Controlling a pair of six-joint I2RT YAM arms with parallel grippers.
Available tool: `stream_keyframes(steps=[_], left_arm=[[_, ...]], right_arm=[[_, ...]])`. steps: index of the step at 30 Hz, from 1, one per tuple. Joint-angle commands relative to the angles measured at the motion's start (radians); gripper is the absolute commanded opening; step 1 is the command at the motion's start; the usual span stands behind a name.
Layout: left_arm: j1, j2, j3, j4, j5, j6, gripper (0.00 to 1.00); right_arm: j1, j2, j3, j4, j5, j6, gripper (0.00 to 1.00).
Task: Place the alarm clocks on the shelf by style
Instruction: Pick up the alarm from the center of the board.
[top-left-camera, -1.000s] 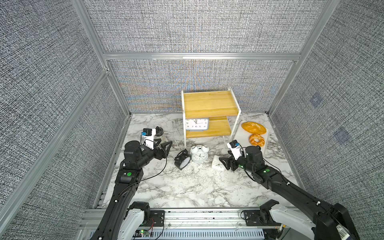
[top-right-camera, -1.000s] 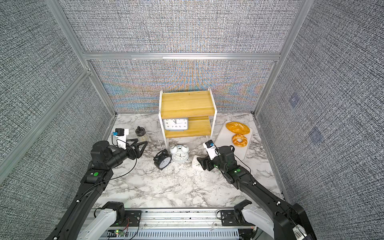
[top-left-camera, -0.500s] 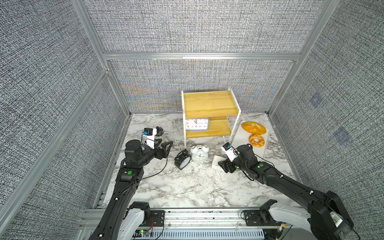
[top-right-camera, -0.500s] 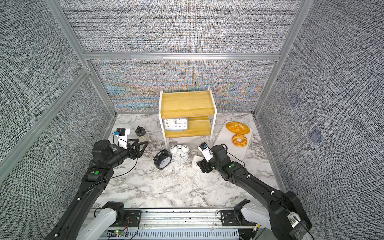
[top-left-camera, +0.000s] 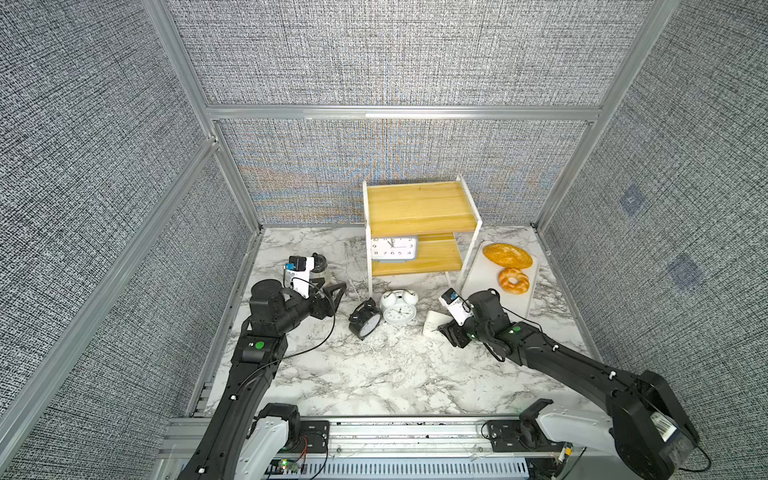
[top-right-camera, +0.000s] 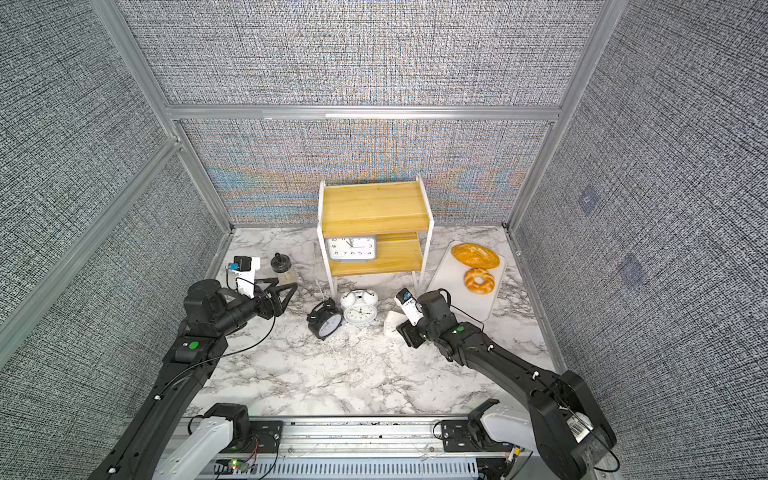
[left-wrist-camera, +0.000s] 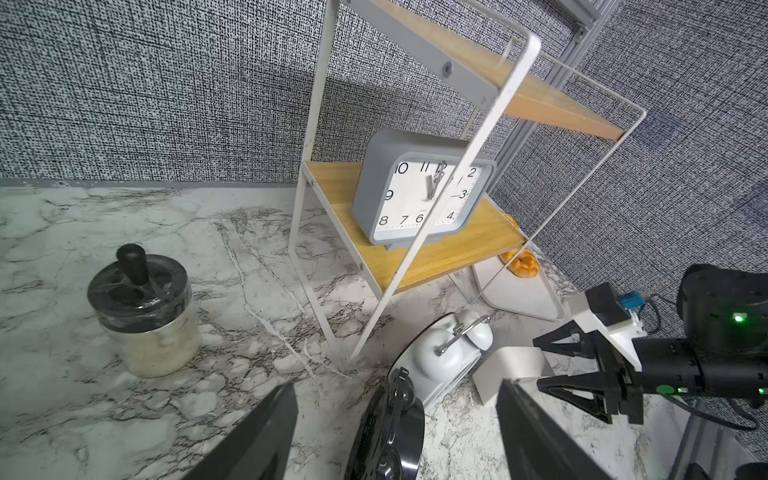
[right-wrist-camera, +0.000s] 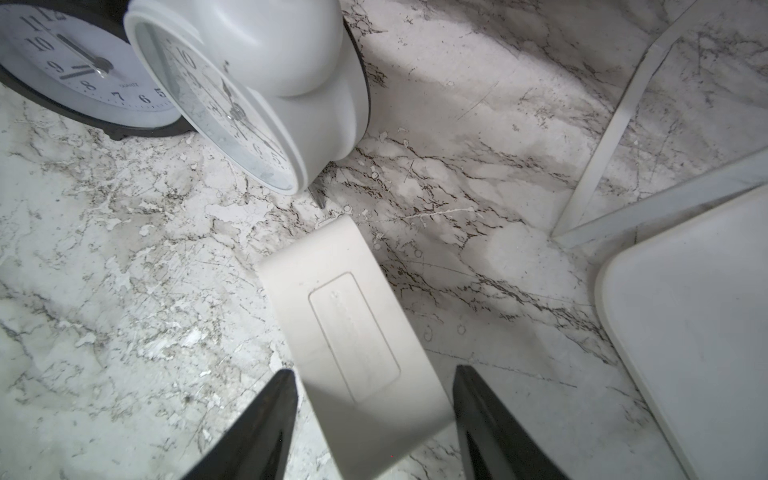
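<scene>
The right gripper straddles the small white square clock, which lies on the marble table. The clock's long axis runs straight out from between the jaws toward the white twin-bell clock. Its upturned side is blank except for a recessed rectangular panel, and no dial shows. The fingers sit close against its two long edges; whether they already pinch it I cannot tell. The white twin-bell stands just past the clock's far end, with the black twin-bell clock just beside it, and both dials face the arm bases. The black dial carries numerals and a tiny word that looks like "Quartz". The left gripper hangs with its jaws spread wide and empty, the black clock just ahead of and below them. One lidded jar stands near it. Beyond both grippers stands the shelf, with two yellow boards. The grey-blue clock is upright on the lower board, long axis along it, its large black numerals facing the arms. That makes four clocks: three on the table, one shelved. Off the right gripper's outer side lies one white tray holding a loaf and a ring roll.
</scene>
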Motion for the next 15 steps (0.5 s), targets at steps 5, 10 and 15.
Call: stream_keyframes(steps=[5,10,15], left_arm=[[0.0,0.0,0.013,0.008,0.019,0.007,0.81],[-0.012,0.006,0.012,0.034,0.065,0.014,0.81],[-0.085,0.007,0.013,0.05,0.076,0.067,0.79]], right_arm=[[0.003,0.027,0.014,0.005,-0.003,-0.013,0.46],[0.006,0.006,0.019,0.002,0.006,-0.009,0.38],[0.022,-0.041,0.029,-0.008,-0.018,-0.014,0.33]])
